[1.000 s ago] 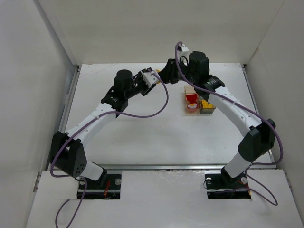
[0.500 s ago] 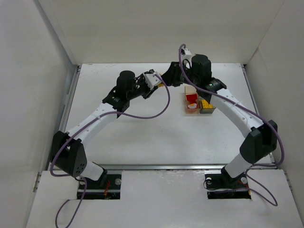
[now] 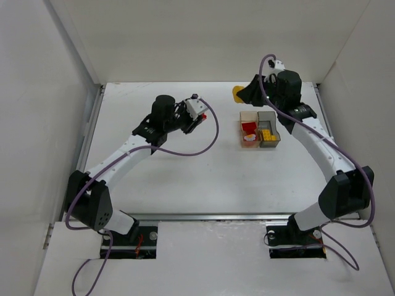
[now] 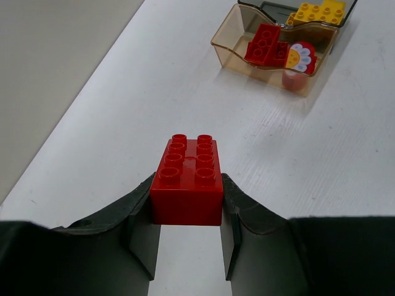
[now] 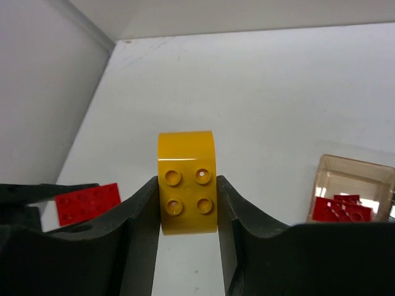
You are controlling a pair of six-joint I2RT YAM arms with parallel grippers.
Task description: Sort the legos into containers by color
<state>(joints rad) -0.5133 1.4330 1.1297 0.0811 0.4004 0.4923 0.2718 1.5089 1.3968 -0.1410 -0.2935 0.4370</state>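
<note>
Yellow lego (image 5: pixel 185 166) is gripped by the right tool (image 5: pixel 187 197), which has been swung off to 11 o'clock of the containers (image 3: pixel 259 112), just beside them above the counter (image 3: pixel 185 166). A red lego (image 4: pixel 188 169) is clamped in the left tool (image 4: pixel 187 191), drawn back slightly to 6 o'clock, well apart. Tools were nearly touching a second ago; now separated, one brick each. Reds are seen in the amber bin (image 3: pixel 241 126), yellows in the grey bin (image 3: pixel 278 131). A yellow drop into grey is judged next.

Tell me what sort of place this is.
Probably a robot test cell in a lab: a white table boxed in by plain white panels, two arms bolted at its edge, toy bricks and small bins as props.
</note>
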